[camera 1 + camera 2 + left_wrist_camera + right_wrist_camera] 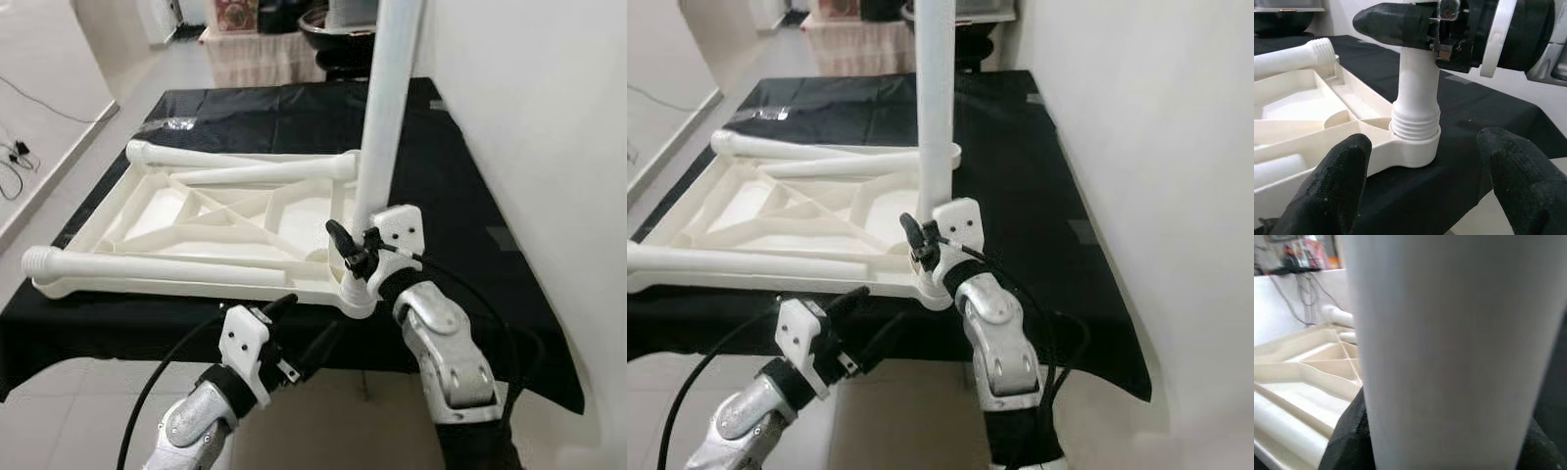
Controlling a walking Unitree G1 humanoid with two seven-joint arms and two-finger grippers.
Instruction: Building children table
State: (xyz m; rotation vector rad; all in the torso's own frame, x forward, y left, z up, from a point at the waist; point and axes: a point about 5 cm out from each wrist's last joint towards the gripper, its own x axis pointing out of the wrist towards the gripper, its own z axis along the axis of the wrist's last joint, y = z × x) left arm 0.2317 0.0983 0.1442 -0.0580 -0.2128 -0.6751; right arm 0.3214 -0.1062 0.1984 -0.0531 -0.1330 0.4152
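Right gripper (355, 247) jaws pinch upright white plastic table leg (384, 117) just above threads, steadying it in corner socket of upturned cream tabletop (211, 220) on black-draped surface (460, 186). Left gripper (294, 328) jaws spread, socket beyond them, ready to assist.

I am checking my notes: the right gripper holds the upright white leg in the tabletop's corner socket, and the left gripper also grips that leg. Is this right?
One point is wrong. The left gripper grips nothing: the left wrist view shows its fingers open, short of the upright leg. The right gripper does hold it in the tabletop socket.
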